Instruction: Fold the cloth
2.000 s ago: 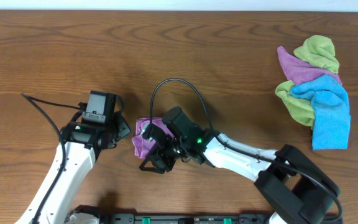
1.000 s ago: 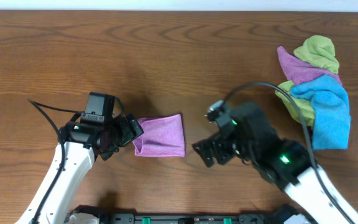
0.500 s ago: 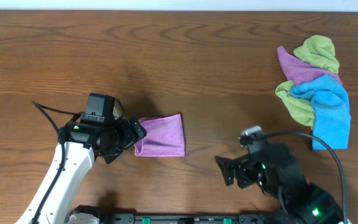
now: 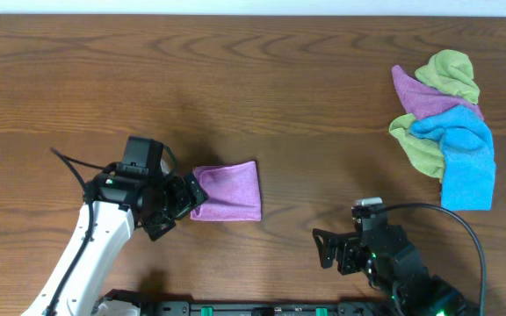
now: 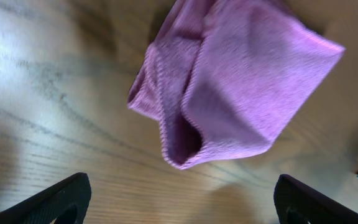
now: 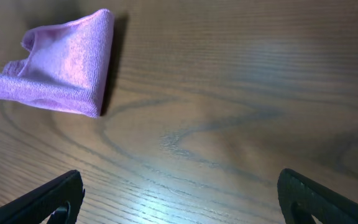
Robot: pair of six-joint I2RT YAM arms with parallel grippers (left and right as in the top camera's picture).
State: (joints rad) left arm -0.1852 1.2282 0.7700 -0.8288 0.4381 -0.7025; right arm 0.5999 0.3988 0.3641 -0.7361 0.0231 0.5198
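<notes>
- Presently located the cloth [image 4: 227,191] left of centre on the tabletop [image 4: 262,79], nearer the front edge than the back, lying flat as a doubled, roughly rectangular pad.
- In the left wrist view, noted stacked layers and a loose looped pocket along one edge of the cloth [image 5: 229,81]; not a crisp fold.
- Logged left end effector [image 4: 190,195] just beside the cloth's left edge; cannot tell from overhead whether touching. Fingers [image 5: 48,199] spread wide, gripping nothing.
- Logged right end effector [image 4: 328,249] well apart from the cloth, by the front edge and right of centre. Fingers [image 6: 55,199] likewise spread wide, empty.
- Judged step in hand: one fold laid down and nothing held, so either finishing or setting up a second fold.
- Judged next move, if a second fold is wanted: flatten the pocket, pinch through all layers at one short edge, lift low, carry across to the opposite edge. Soft fabric likely to slip or bunch.
- Counted: one lilac cloth in work; two end effectors; one heap [image 4: 442,123] by the right edge toward the back-right corner, holding one bright blue cloth [image 4: 468,167], one purple cloth [image 4: 429,98] and olive-green cloth [image 4: 451,70] showing at two spots (one piece or two, cannot tell).
</notes>
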